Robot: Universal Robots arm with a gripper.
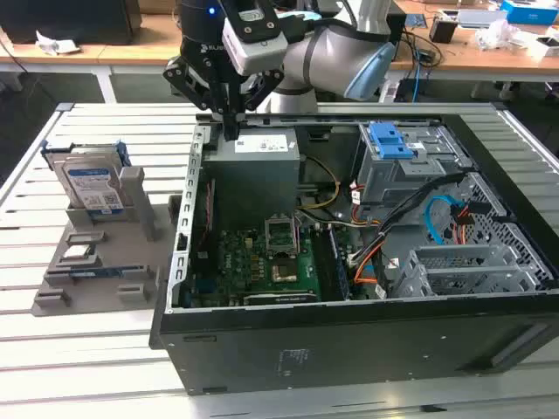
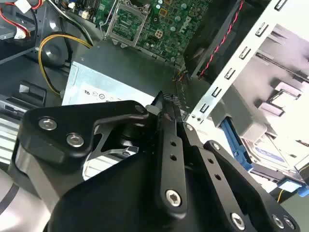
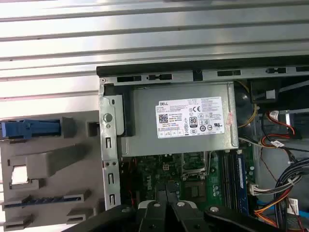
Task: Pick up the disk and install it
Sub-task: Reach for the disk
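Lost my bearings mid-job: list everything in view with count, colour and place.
table: one, silver slats, under everything
case: one, black, open, on the table
rack: one, grey, on the table beside the case, exterior view's left
disk: one, silver-grey in blue bracket, upright in the rack
power supply box: one, grey with white label, inside the case
motherboard: one, green, on the case floor
latch: one, blue, on the drive cage
tool: one, black, shut and empty, above the power supply box
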